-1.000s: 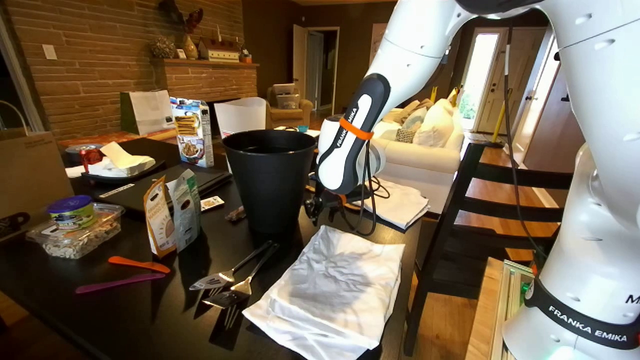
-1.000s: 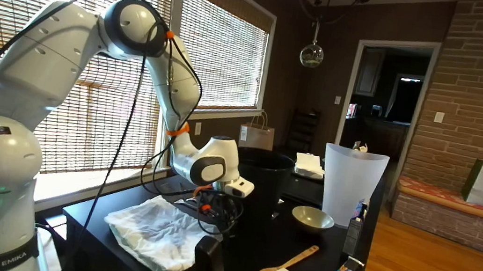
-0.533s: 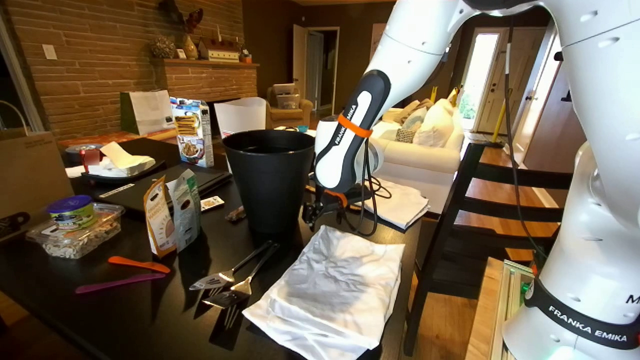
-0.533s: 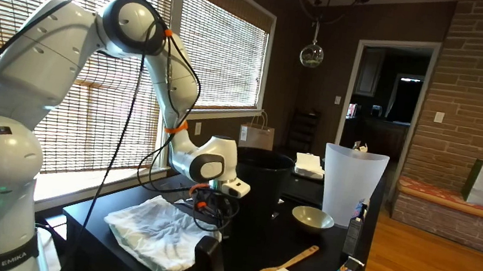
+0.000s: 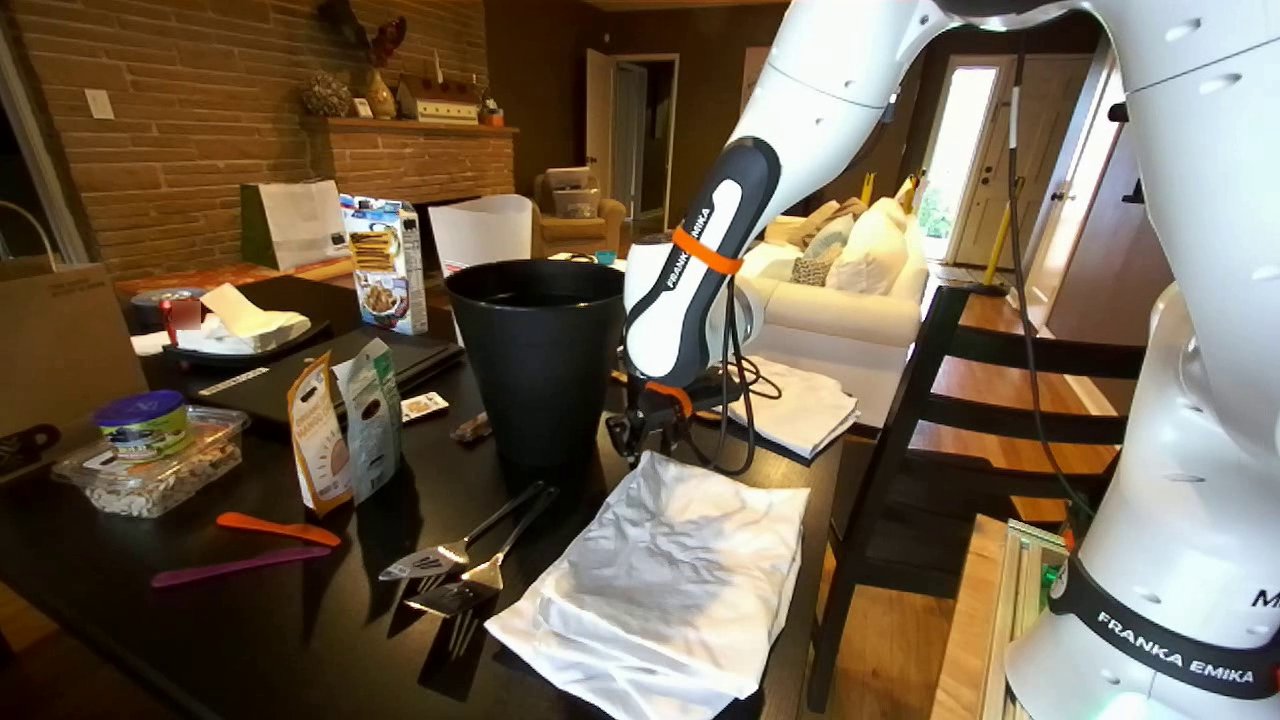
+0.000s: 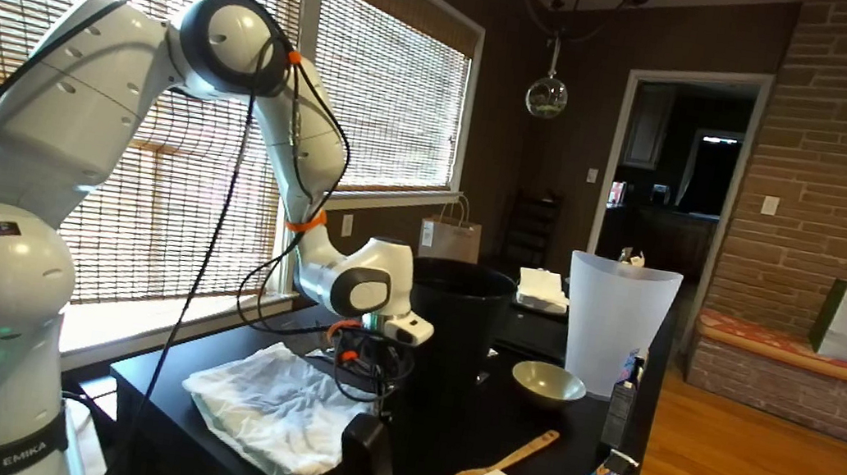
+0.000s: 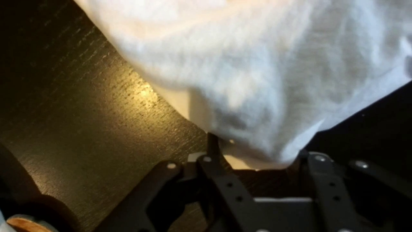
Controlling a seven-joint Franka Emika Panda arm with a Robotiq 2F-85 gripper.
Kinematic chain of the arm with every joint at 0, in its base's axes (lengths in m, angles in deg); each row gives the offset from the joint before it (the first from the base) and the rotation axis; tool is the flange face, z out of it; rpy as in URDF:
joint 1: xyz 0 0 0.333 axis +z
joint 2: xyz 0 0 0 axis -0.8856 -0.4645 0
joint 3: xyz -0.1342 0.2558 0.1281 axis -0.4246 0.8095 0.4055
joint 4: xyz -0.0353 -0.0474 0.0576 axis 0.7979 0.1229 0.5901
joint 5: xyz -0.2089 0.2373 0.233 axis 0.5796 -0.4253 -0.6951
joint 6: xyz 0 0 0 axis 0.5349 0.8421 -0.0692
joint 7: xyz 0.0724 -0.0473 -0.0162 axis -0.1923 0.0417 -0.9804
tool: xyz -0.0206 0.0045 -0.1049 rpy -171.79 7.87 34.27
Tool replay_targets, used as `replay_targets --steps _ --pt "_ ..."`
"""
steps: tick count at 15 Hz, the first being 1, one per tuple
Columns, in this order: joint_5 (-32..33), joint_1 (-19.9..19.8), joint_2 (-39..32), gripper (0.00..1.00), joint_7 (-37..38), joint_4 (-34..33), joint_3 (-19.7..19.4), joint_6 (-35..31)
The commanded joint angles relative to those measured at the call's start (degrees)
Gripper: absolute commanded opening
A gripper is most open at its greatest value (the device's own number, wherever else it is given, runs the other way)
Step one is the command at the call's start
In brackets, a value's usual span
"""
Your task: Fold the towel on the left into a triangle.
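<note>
Pincer [image 7: 259, 154]: fingers spread well apart, holding nothing; in the wrist view a corner of the towel [image 7: 251, 67] shows between them, touching or not can't tell. Towel fans out toward 12 o'clock there, creased, partly blurred. In an exterior view it lies wrinkled on the dark worktop [image 5: 330, 650] at 6 o'clock from the pincer, layers showing at its near end. Black bin [image 5: 540, 370] upright, near, at 10 o'clock; pouches [image 5: 362, 435] standing at 9; metal utensils [image 5: 430, 563] at 8; flat-folded white cloth [image 5: 795, 405] between 2 and 3. In an exterior view, bowl [image 6: 548, 381] between 2 and 3, wooden spoon [image 6: 517, 456] between 3 and 4.
</note>
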Motion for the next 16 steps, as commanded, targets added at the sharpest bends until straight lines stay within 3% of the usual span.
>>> replay_targets --steps 1,4,5,11,16 --pt "-0.14 -0.45 1.3 0.22 0.58 0.38 -0.01 0.27" --pt "0.31 -0.43 0.96 0.02 1.18 -0.32 -1.15 -0.04" --pt "0.36 -0.51 0.84 0.01 1.36 -0.66 -1.54 0.08" --pt "0.54 -1.87 0.9 0.01 1.86 -2.89 -4.37 0.23" --pt "3.04 -1.66 2.66 0.01 2.53 -3.43 -8.99 -0.9"
